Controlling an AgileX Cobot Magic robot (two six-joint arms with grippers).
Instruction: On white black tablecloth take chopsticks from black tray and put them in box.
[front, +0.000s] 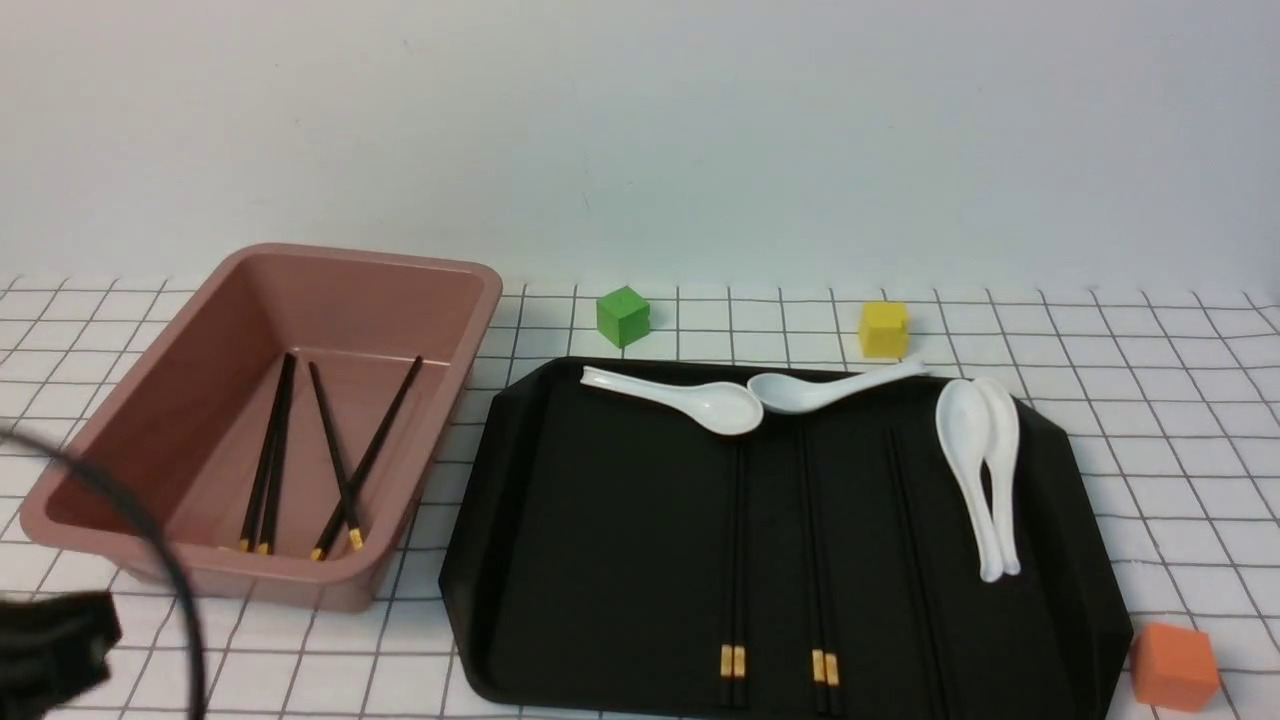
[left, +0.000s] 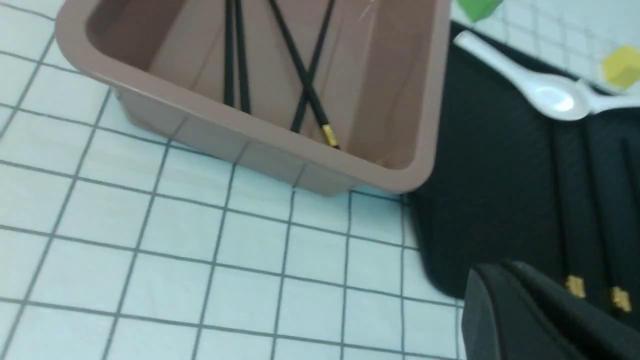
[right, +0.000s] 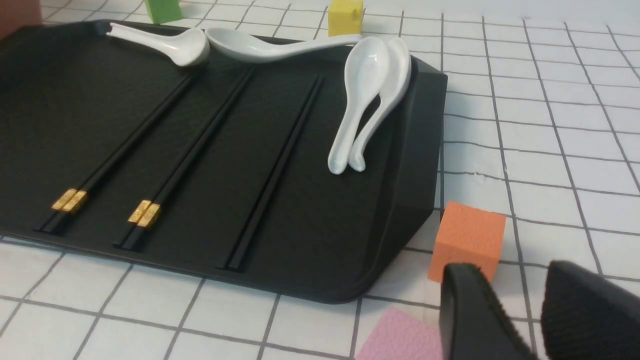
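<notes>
My left claw (left: 505, 280) is closed with nothing in it, at the lower left of the front view; my right claw (right: 510, 280) stands open and empty. Two pairs lie in the pink box (front: 450, 420), upper left, so I judge the next step is fetching more chopsticks (front: 740, 580) from the black tray (front: 600, 540), centre and right. I'd open the left claw over the banded pair nearest the box, straddle both sticks below the white spoon (front: 725, 408), and descend without pressing the tray. I should close evenly, lest one stick roll out, then lift clear of the box's rim.
</notes>
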